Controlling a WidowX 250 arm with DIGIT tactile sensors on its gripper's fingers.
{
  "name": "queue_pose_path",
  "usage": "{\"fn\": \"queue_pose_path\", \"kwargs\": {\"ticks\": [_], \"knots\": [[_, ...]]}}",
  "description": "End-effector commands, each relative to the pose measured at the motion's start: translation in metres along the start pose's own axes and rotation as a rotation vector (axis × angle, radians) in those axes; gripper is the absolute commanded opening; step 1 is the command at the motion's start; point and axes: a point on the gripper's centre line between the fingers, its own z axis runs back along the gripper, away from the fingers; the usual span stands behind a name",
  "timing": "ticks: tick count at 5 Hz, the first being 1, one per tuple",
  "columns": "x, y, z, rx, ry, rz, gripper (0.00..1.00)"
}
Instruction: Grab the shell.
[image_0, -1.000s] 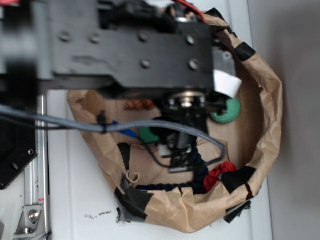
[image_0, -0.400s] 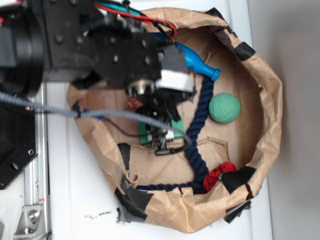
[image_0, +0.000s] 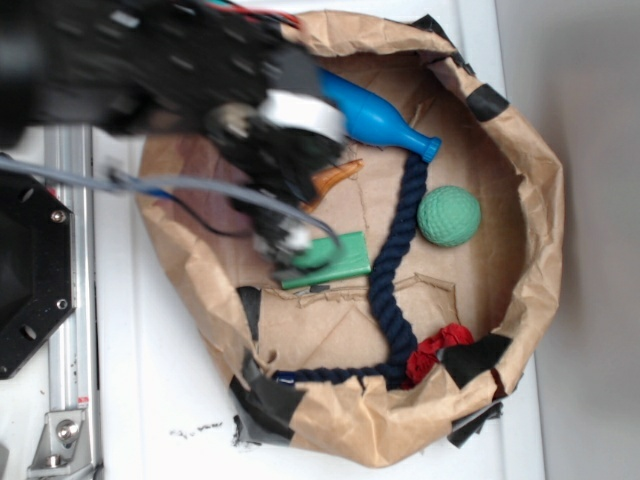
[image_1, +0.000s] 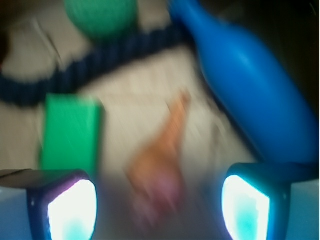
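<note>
Between the pincer's (image_1: 159, 200) parted fingertips lies the blurred orange shell (image_1: 162, 160); no contact shows. Beside it sit a green block (image_1: 70, 132) and a blue bowling pin (image_1: 250, 85); no writing is legible.

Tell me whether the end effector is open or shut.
Open. In the wrist view the end effector has its two fingers wide apart, with the shell lying free between them.

Robot lab bench setup: white table (image_0: 150, 380) with an aluminium rail (image_0: 70, 330) and black mount plate (image_0: 30, 280) bolted down, arm cabling (image_0: 180, 185) exposed, and a taped brown-paper bin (image_0: 530, 200) of toy props under the gripper (image_0: 285, 245).
</note>
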Motion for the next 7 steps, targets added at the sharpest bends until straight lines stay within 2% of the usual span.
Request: {"fn": "queue_pose_path", "kwargs": {"ticks": [1, 2, 3, 5, 6, 7], "knots": [[-0.019, 0.023, 0.015, 0.021, -0.05, 0.046, 1.0], [-0.003, 0.026, 0.002, -0.033, -0.02, 0.051, 1.0], [0.011, 0.017, -0.01, 0.005, -0.009, 0.049, 1.0], [0.015, 0.002, -0.034, 0.014, 0.01, 0.007, 1.0], [0.025, -0.007, -0.04, 0.0, 0.024, -0.011, 1.0], [0.023, -0.023, -0.048, -0.01, 0.049, -0.059, 1.0]]}}
